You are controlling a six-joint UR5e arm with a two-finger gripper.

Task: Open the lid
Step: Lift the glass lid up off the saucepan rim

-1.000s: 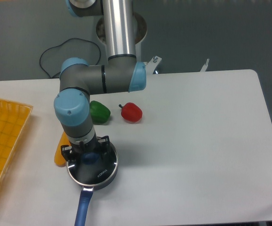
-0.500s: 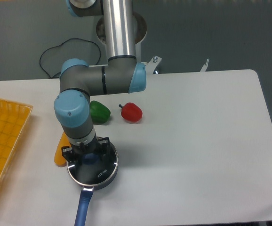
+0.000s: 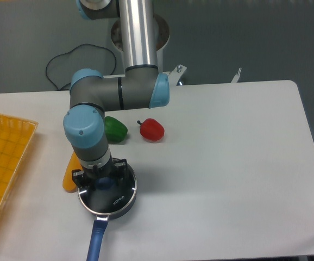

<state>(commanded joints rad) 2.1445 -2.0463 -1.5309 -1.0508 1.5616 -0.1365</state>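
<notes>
We take the saucepan (image 3: 107, 201) as our landmark; it sits near the front edge of the white table (image 3: 227, 163), its blue handle (image 3: 96, 242) pointing toward us and cut off by the bottom of the picture. The lid (image 3: 115, 200) lies flat on the pan, closing it, with small white lettering on the glass. We cannot see whether anything is inside the pan, as the glass reads only as dark.

The gripper (image 3: 104, 182) hangs straight down over the middle of the lid, around its blue knob (image 3: 104, 183), which shows between the fingers. We cannot tell how far the jaws stand apart or whether they press on the knob.

Just left of the pan, an orange object (image 3: 69, 174) is partly covered by the arm, and its kind is unclear to us. Behind the pan lie a green pepper (image 3: 115, 129) and, to its right, a red pepper (image 3: 152, 130), near each other but apart. Far left of the pan, a yellow gridded tray (image 3: 5, 157) is cut off by the picture edge. Beyond the table, a black cable (image 3: 64, 60) loops against a grey wall.
</notes>
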